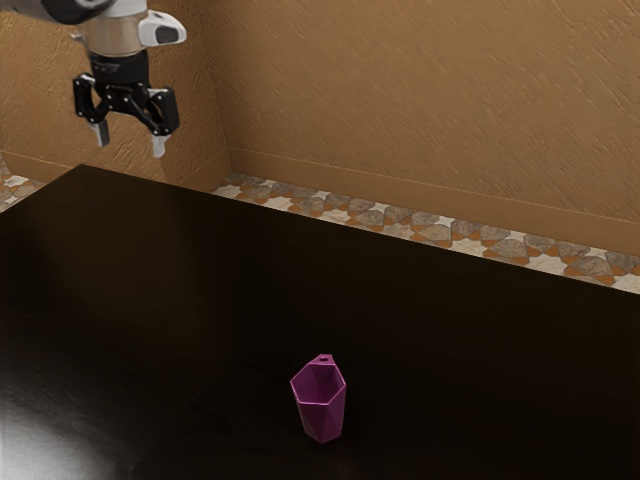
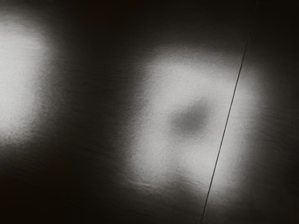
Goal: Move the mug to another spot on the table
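Observation:
A purple faceted mug (image 1: 319, 400) stands upright on the dark table (image 1: 180, 300), near its front edge and slightly right of the middle in the exterior view. My gripper (image 1: 128, 140) hangs high at the exterior view's upper left, far from the mug and well above the table. Its two white-tipped fingers (image 1: 158, 145) are spread apart with nothing between them, so it is open. The wrist view looks down on the glossy dark table top (image 2: 93, 177), with pale light patches and a thin seam line (image 2: 229, 116) running across it.
Behind the table, tan textured walls (image 1: 420, 90) meet a patterned tile floor strip (image 1: 430, 230). The table's back edge runs diagonally from the exterior view's left to its right.

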`<state>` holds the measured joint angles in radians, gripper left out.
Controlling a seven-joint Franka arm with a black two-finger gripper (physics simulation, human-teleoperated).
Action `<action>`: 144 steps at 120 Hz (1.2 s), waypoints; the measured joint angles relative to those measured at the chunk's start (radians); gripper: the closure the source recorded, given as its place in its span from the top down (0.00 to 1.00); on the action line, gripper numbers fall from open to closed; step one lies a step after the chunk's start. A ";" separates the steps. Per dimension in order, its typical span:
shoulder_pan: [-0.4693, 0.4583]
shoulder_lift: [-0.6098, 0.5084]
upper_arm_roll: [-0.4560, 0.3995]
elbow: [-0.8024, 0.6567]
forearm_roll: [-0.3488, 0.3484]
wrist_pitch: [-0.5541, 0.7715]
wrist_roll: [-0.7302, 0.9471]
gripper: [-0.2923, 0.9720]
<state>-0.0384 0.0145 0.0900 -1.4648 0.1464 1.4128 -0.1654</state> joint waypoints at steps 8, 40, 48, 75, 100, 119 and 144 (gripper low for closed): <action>-0.004 -0.004 -0.005 -0.011 -0.002 0.014 -0.007 0.77; -0.082 0.094 -0.011 -0.020 -0.042 0.172 -0.037 0.77; -0.143 0.119 -0.012 -0.057 -0.059 0.228 -0.080 0.77; -0.158 0.166 -0.009 -0.221 -0.119 0.379 -0.286 0.77; -0.205 0.188 -0.024 -0.326 -0.146 0.487 -0.447 0.77; -0.215 0.213 -0.056 -0.345 -0.151 0.537 -0.530 0.77; -0.243 0.247 -0.068 -0.359 -0.150 0.590 -0.598 0.77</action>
<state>-0.2818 0.2615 0.0223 -1.8234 -0.0031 2.0027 -0.7635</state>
